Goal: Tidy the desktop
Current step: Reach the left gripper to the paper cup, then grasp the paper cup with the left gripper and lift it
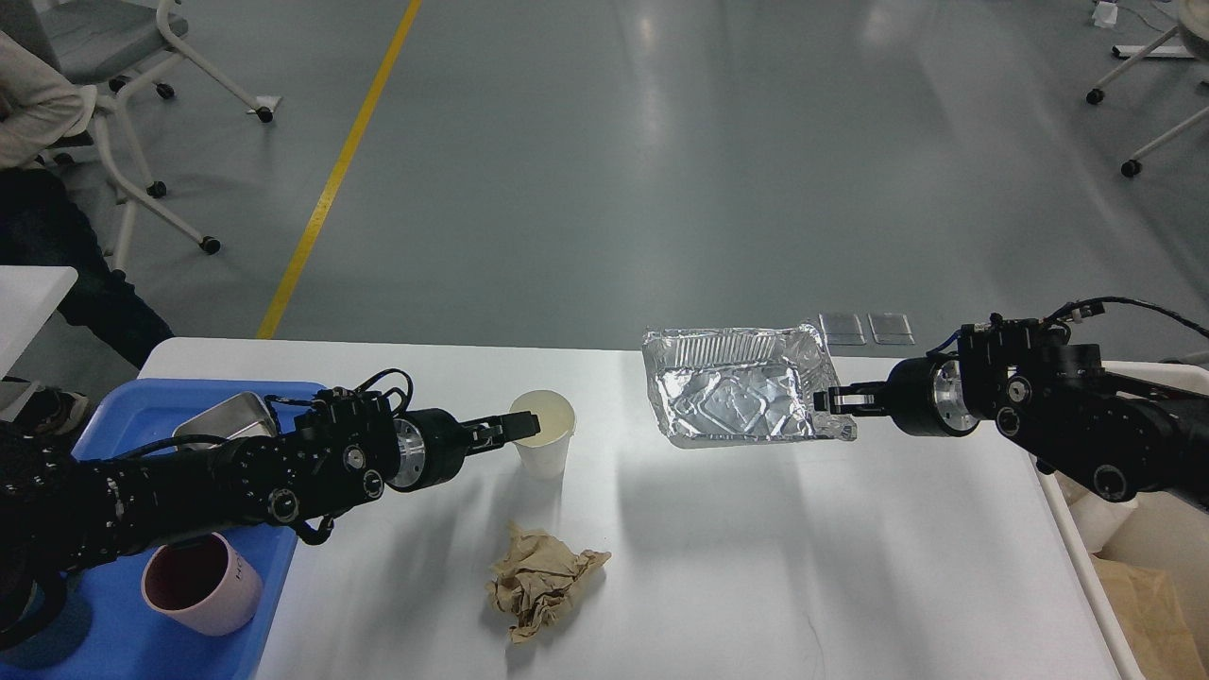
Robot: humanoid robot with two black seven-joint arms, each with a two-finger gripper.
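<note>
White surface [756, 586] fills the lower view, grey floor [604, 170] with a yellow line [331, 179] beyond.
On it: paper cup [543, 444], crumpled brown paper [540, 581]; blue tray [113, 633] at left edge. Left gripper [518, 428] fingers at cup rim, spread unclear. Right gripper [833, 400] fingers pinch foil tray [737, 397], lifted.

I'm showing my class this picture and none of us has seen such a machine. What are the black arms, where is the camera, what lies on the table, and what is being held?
The camera sits in the robot's head, looking down at a white desktop. The two black arms are its own. The right gripper has its jaws shut on the rim of a foil tray, lifted above the table. The left gripper is at the rim of a paper cup; its grip is unclear. A crumpled brown paper lies nearby. A blue tray holds a pink mug.
</note>
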